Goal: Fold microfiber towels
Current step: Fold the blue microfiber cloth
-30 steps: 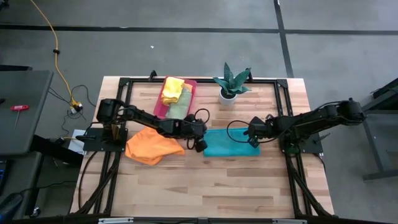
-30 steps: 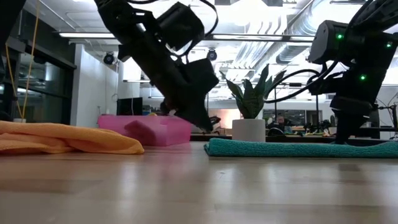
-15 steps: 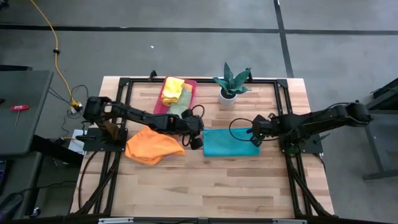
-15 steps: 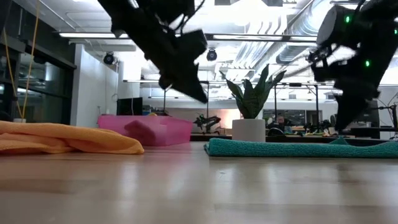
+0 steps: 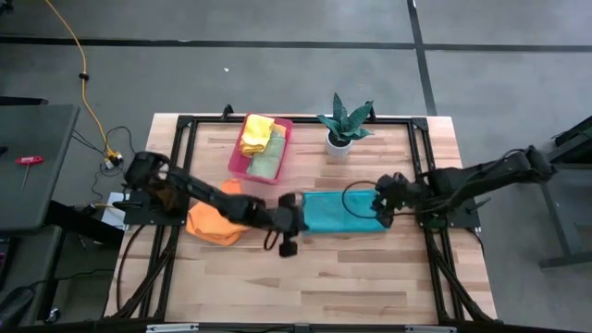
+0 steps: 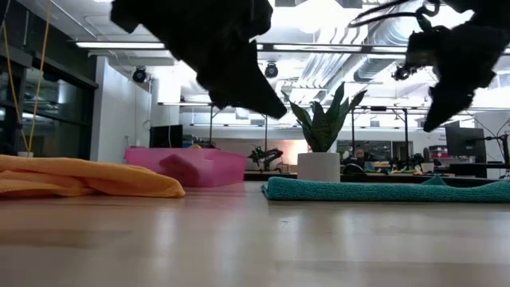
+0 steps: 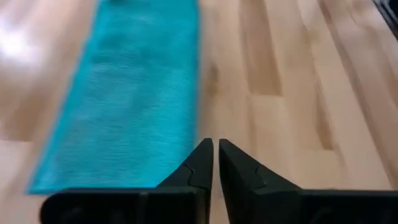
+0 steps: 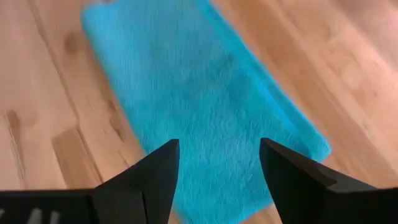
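The teal towel (image 5: 338, 211) lies folded in a flat strip on the table's middle; it also shows in the low view (image 6: 382, 190). My left gripper (image 5: 287, 248) hovers shut and empty off the strip's near left corner, with the teal towel (image 7: 124, 93) ahead of its fingers. My right gripper (image 5: 379, 211) hangs open above the strip's right end, and the teal towel (image 8: 199, 93) spreads beneath it, untouched. An orange towel (image 5: 215, 224) lies crumpled to the left, partly under my left arm. Yellow and light green towels (image 5: 262, 143) rest in the pink tray (image 5: 285, 139).
A potted plant (image 5: 344, 128) stands at the far edge, right of the pink tray. Black frame rails (image 5: 176, 166) run along the table's left, right and far sides. Bare wood (image 5: 324, 277) stretches from the towels to the near edge.
My left gripper has risen from the teal towel's far left corner and come toward the near edge. My right gripper has lifted off the towel's right end. The teal towel stays flat in place.
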`<state>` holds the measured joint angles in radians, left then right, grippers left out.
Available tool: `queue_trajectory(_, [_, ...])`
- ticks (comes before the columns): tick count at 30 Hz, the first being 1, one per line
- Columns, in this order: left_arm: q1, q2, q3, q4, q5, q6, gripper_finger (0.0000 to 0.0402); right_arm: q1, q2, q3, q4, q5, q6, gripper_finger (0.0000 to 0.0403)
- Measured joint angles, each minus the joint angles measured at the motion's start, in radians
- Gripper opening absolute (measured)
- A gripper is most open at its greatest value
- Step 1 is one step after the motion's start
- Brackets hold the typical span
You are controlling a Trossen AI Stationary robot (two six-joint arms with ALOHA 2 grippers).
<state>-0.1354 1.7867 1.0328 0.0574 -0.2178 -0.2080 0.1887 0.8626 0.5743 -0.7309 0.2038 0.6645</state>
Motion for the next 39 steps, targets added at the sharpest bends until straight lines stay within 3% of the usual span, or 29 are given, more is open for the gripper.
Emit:
queue_trajectory(6, [-0.039,0.121,0.0,0.074,-0.026,0.011,0.0075,0.077,0.04,-0.001,-0.016,0.037,0.045,0.0215])
queue_trajectory(15, [0.032,0.215,0.043,0.08,-0.005,-0.025,0.0163,0.108,0.065,-0.002,-0.022,0.082,0.087,0.0215])
queue_trajectory(21, [0.045,0.236,0.045,0.036,0.11,-0.023,0.017,0.108,0.067,-0.002,-0.028,0.081,0.098,0.0215])
queue_trajectory(26, [0.042,0.221,0.043,-0.001,0.039,0.002,0.017,0.108,0.068,-0.002,-0.028,0.081,0.096,0.0215])
queue_trajectory(35, [0.028,0.112,0.042,-0.149,0.035,0.078,0.017,0.108,0.068,-0.002,-0.028,0.082,0.095,0.0215])
queue_trajectory(39, [0.006,0.118,0.042,-0.124,0.035,0.096,0.017,0.108,0.068,-0.002,-0.027,0.084,0.096,0.0215])
